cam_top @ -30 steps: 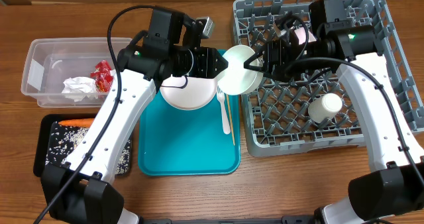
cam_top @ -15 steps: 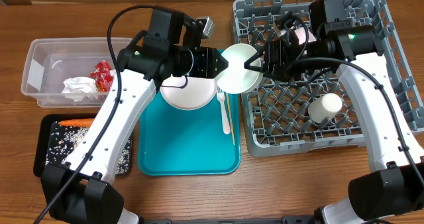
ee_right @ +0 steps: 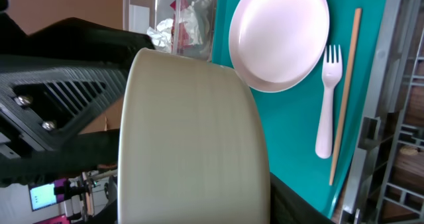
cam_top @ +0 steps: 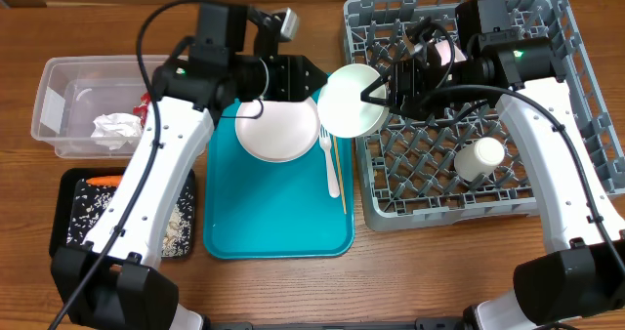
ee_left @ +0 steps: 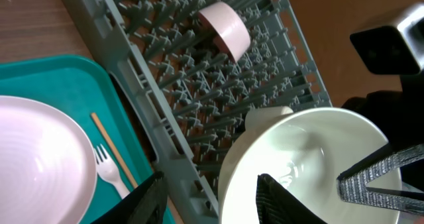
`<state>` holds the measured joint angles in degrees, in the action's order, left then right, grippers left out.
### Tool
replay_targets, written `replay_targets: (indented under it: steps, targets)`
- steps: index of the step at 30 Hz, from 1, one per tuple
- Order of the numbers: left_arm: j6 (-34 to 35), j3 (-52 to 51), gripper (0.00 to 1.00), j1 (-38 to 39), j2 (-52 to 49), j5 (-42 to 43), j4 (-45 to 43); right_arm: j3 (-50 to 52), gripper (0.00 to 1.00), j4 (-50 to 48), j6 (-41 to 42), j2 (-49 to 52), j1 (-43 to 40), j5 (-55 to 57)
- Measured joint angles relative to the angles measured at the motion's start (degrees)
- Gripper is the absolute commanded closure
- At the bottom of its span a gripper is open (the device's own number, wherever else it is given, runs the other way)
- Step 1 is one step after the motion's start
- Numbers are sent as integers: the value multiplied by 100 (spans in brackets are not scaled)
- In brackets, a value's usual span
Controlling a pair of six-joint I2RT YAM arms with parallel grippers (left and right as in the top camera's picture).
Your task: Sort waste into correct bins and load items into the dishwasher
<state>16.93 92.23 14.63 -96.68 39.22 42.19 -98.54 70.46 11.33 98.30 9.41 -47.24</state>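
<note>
At rack point(cam_top: 449, 216) edge, right pincer point(cam_top: 376, 92) grips bowl point(cam_top: 348, 103), fingertips mostly hidden; left pincer point(cam_top: 317, 80) spread.

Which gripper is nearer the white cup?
Right. The right gripper, holding the bowl, is at the rack's left edge, up-left of the cup; the left gripper sits farther left, over the plate.

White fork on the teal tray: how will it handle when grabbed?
Likely light and slightly bendy: the fork looks like thin plastic. It lies flat on the smooth tray, so it may slide before lifting. The stick close beside could get nudged.
</note>
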Motion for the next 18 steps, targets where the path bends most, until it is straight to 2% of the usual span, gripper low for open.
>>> replay_targets:
  steps: [12,15,18]
  targets:
    - [-48,15,53,-267,160,-293,651,0,52,-350,0,0,2,916]
    - [-68,15,48,-269,160,-553,763,-2,52,-431,2,0,0,1241]
    - [-96,17,35,-269,160,-879,933,-76,52,-518,0,0,0,1679]
